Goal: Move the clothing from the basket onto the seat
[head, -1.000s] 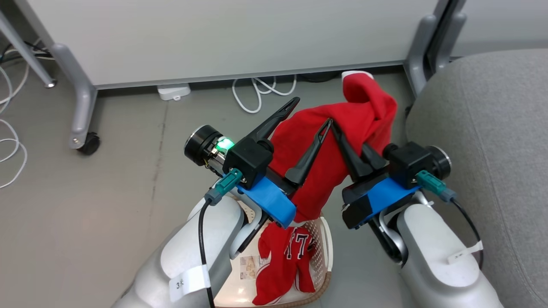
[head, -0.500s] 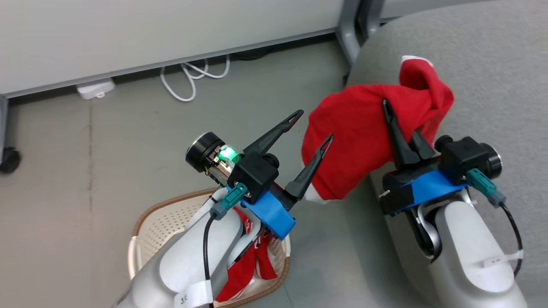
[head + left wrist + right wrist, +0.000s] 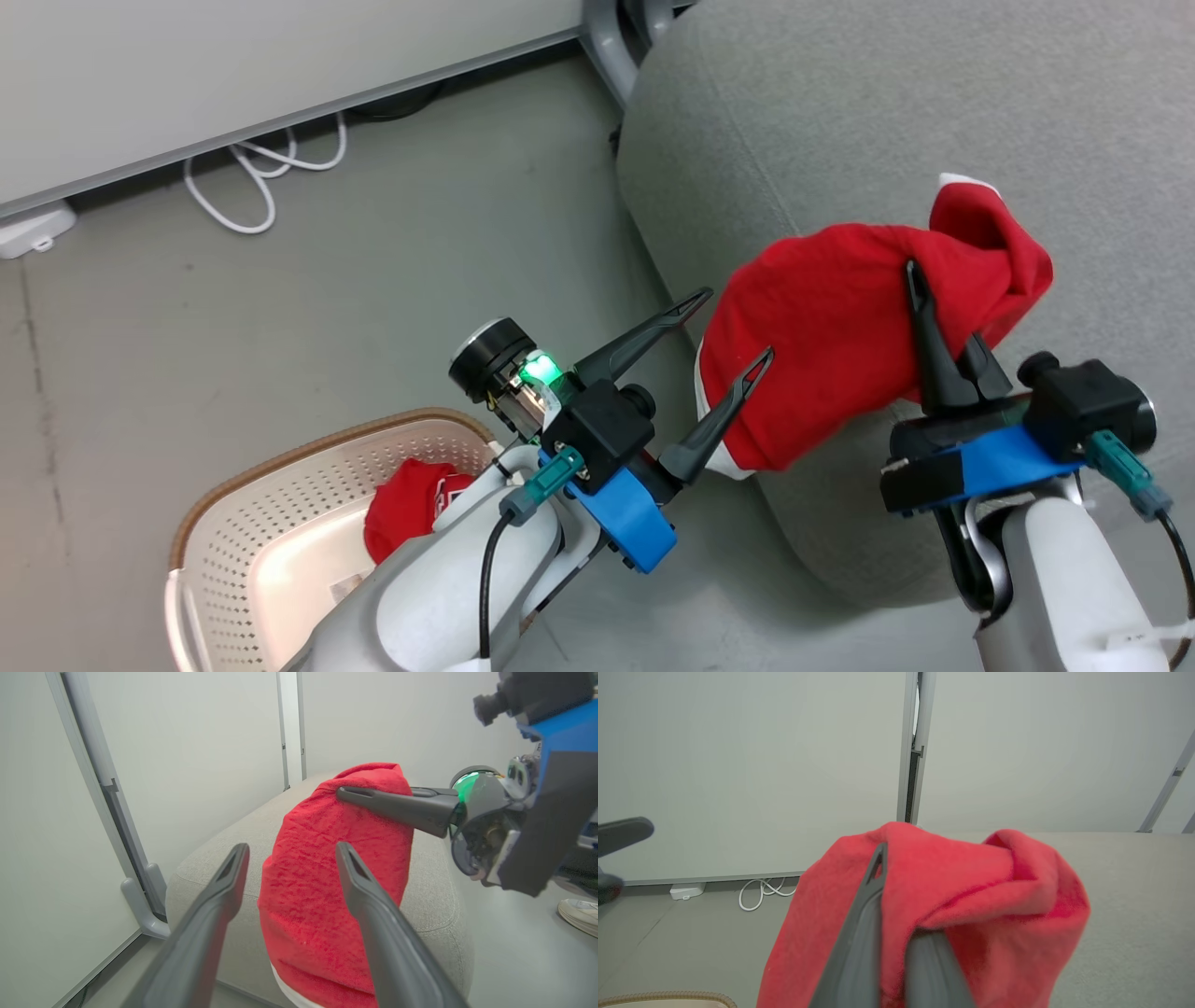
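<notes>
My right gripper [image 3: 936, 297] is shut on a bunched red piece of clothing [image 3: 831, 345] with white trim, holding it in the air over the front left edge of the grey seat [image 3: 840, 131]. In the right wrist view the clothing [image 3: 971, 882] drapes over the shut fingers [image 3: 866, 933]. My left gripper [image 3: 737, 324] stands open just left of the hanging cloth, holding nothing; its wrist view shows the clothing [image 3: 322, 891] beyond its spread fingers [image 3: 224, 882]. A second red piece of clothing [image 3: 411, 504] lies in the cream basket [image 3: 280, 453] at lower left, partly hidden by my left arm.
A white partition panel [image 3: 233, 65] on grey legs [image 3: 607, 47] stands behind, with white cables [image 3: 252, 177] and a power strip [image 3: 28, 233] on the grey floor beneath it. A white shoe [image 3: 579, 912] rests on the floor beside the seat.
The head camera has swung right, so the seat now takes up much of the view. My right gripper has carried the red clothing from above the basket to over the seat. The left gripper stays open.
</notes>
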Robot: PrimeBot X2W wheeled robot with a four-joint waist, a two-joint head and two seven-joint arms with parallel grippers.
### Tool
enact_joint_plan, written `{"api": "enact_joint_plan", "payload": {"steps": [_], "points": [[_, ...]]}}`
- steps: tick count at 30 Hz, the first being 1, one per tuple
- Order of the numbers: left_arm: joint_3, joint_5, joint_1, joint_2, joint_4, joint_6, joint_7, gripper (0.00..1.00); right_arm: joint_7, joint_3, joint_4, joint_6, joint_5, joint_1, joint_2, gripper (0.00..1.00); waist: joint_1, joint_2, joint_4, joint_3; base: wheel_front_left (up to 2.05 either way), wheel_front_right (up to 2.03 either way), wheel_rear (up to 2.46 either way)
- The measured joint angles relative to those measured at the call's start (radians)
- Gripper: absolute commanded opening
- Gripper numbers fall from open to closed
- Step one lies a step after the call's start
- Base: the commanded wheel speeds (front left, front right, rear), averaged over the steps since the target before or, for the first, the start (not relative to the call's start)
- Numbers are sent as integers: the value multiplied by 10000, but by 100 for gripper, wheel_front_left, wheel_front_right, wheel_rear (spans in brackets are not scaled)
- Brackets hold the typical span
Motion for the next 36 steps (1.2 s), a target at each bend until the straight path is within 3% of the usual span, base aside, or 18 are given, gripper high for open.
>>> {"api": "enact_joint_plan", "payload": {"steps": [6, 16, 22, 29, 36], "points": [[-157, -42, 61, 8, -25, -15, 0, 100, 2, -280, -259, 0, 109, 578, 38, 0, 0, 0, -403, 125, 0, 0, 0], [-221, -90, 55, 134, -165, -17, 0, 100, 2, -332, -523, 0, 201, 612, 75, 0, 0, 0, -458, 261, 0, 0, 0], [-224, 25, -250, 295, -372, -17, 0, 100, 2, -454, -725, 0, 151, -636, 96, 0, 0, 0, -323, 720, 0, 0, 0], [-228, 190, -981, 658, -606, -17, 36, 100, 2, -1572, -1032, 0, -130, -2852, 44, 0, 0, 0, 9, 1775, 0, 0, 0], [-303, 378, -1929, 940, -1137, -17, 151, 100, 0, -3379, -949, 0, -320, -5264, -984, 0, 1, 0, 476, 3227, 0, 0, 0]]}}
